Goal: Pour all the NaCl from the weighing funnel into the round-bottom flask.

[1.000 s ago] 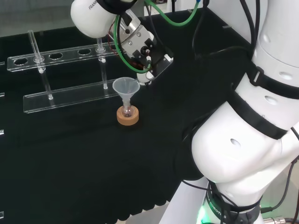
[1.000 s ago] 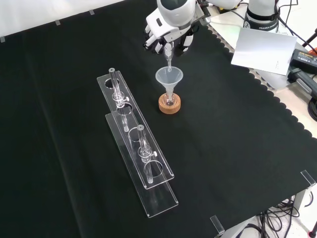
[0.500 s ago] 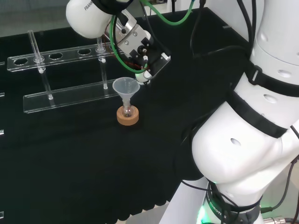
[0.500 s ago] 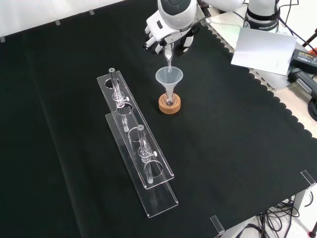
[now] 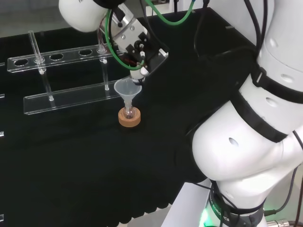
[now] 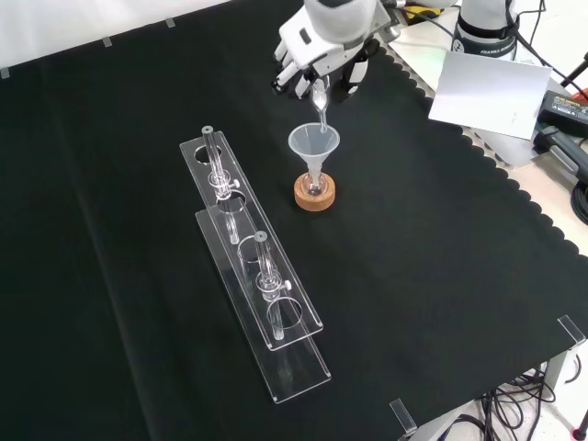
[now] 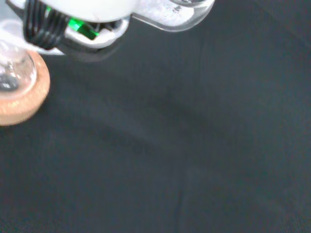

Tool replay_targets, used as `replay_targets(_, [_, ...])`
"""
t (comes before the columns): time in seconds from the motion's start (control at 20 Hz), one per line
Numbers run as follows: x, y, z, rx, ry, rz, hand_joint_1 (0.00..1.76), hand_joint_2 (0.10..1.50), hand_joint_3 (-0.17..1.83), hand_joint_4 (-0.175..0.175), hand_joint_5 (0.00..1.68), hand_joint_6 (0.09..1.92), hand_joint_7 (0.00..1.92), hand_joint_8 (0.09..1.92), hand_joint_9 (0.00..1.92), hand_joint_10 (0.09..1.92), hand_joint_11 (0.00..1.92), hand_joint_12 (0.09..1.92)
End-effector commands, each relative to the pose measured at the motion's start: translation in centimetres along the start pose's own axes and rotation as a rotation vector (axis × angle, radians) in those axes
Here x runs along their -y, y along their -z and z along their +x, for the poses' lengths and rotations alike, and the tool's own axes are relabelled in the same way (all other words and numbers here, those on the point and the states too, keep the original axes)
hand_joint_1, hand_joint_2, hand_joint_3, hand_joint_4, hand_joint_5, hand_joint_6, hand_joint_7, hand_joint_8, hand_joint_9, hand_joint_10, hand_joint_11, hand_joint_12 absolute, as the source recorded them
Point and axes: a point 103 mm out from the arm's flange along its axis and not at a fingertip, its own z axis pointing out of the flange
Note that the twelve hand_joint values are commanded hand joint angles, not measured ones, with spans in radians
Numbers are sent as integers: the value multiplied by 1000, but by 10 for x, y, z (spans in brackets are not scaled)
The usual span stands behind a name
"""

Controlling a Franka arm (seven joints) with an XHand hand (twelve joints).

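A small round-bottom flask [image 5: 128, 113] stands on a cork ring [image 5: 130, 120] with a clear plastic funnel [image 5: 127, 88] set in its neck. The hand [image 5: 138, 45] hovers just above and is shut on a clear glass weighing funnel [image 6: 320, 99], tipped steeply with its spout pointing down into the plastic funnel's [image 6: 314, 141] mouth. In the front view the hand [image 6: 323, 62] is above the flask [image 6: 314, 187] and cork ring [image 6: 314, 197]. The wrist view shows white grains in the weighing funnel's bowl [image 7: 181, 13], with the flask [image 7: 11, 73] on the cork ring [image 7: 22, 104] beside it.
Two long clear racks [image 6: 250, 268] with upright glass tubes lie left of the flask in the front view; in the head view they [image 5: 71, 97] lie beyond it. A white sheet [image 6: 487, 92] sits past the cloth's scalloped edge [image 6: 478, 175] at the right.
In the head view the hand has shifted left and up, keeping the weighing funnel's spout at the plastic funnel's mouth. Flask and racks have not moved.
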Motion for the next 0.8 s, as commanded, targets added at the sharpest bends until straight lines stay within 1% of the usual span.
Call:
replay_targets(0.05, [-16,-30,-4,86,-43,71,1139,639,623,175,1365,490,605,673,1054,258,902,963])
replay_targets(0.35, [-17,-33,-6,71,-45,73,1139,639,623,175,1365,491,604,673,1052,256,900,965])
replay_targets(0.55, [-16,-34,-6,43,-49,57,1139,639,624,175,1365,491,602,672,1052,255,899,965])
replay_targets(0.7, [-16,-33,-6,46,-53,50,1139,639,624,175,1365,491,602,672,1051,254,899,966])
replay_targets(0.75, [-17,-33,-7,32,-41,42,1139,639,624,175,1365,492,601,672,1051,254,898,966])
replay_targets(0.8, [-16,-32,-8,26,-40,35,1139,639,624,175,1365,492,601,672,1051,254,898,966])
